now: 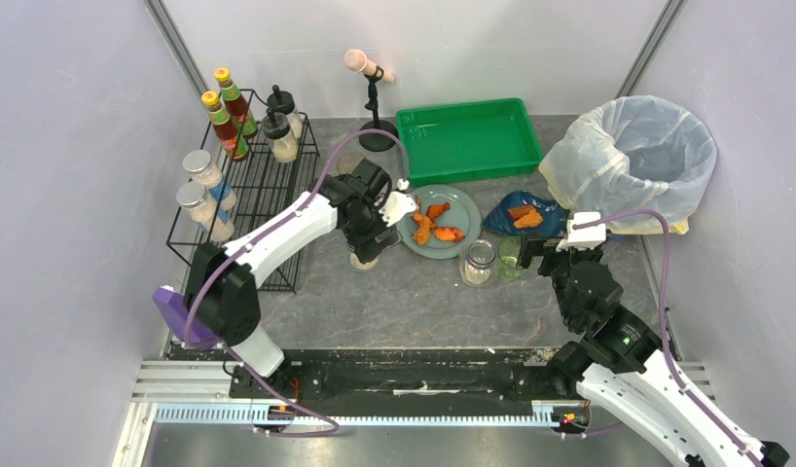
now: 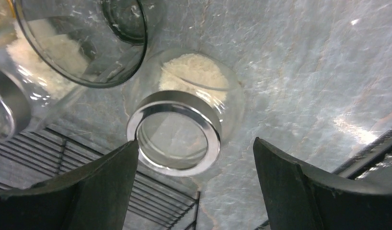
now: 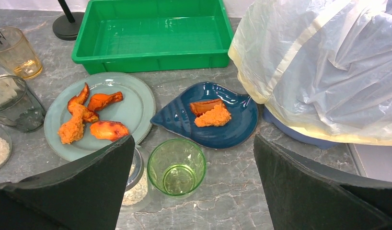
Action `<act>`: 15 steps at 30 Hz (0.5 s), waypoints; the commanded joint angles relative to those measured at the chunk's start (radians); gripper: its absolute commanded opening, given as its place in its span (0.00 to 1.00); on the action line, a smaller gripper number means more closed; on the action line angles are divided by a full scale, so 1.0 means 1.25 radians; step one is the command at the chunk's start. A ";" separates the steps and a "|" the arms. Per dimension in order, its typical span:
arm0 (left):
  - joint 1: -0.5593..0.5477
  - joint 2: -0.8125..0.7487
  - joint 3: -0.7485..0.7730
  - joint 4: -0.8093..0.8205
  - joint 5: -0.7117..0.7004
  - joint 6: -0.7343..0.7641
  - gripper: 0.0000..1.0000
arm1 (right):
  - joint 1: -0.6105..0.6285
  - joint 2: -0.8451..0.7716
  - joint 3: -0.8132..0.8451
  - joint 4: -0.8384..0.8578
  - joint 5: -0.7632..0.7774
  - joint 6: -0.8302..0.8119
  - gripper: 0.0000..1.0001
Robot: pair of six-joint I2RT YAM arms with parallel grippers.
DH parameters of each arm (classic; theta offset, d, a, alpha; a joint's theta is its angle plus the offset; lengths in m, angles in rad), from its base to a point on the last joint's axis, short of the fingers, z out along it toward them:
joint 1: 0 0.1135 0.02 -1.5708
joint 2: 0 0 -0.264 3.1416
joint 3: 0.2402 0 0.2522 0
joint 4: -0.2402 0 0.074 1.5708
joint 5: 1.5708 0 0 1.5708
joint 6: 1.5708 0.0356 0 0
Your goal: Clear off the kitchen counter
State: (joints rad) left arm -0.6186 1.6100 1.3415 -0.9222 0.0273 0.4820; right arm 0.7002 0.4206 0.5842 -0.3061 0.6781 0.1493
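The kitchen counter [image 1: 404, 302] is dark grey stone-look. My left gripper [image 1: 368, 238] is open above a steel-lidded glass jar of white grains [image 1: 363, 257]. In the left wrist view the jar [image 2: 175, 132] sits just ahead of the open gripper [image 2: 194, 191], nearer the left finger, not touched. My right gripper [image 1: 527, 251] is open and empty, hovering next to a green glass [image 1: 511, 256]. In the right wrist view the glass [image 3: 177, 166] stands between and ahead of the fingers of the gripper [image 3: 191, 191].
A grey-green plate of fried chicken [image 1: 460, 209], a blue plate with chicken [image 1: 501, 222] and a second jar [image 1: 478, 261] stand mid-counter. Behind are a green tray [image 1: 467, 139], a bag-lined bin [image 1: 633, 156] and a mic stand [image 1: 375, 97]. A black wire rack [image 1: 258, 195] holds bottles and jars at left.
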 commanded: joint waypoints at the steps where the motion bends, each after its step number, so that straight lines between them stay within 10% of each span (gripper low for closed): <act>1: -0.003 0.049 0.029 0.003 -0.019 0.054 0.94 | -0.002 0.007 0.035 0.010 0.021 -0.003 0.98; 15: -0.003 0.075 0.031 0.035 -0.084 0.086 0.94 | -0.002 0.025 0.041 0.013 0.025 -0.011 0.98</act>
State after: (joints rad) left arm -0.6197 1.7161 1.3640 -0.9092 -0.0425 0.5270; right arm 0.7002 0.4381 0.5919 -0.3122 0.6968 0.1452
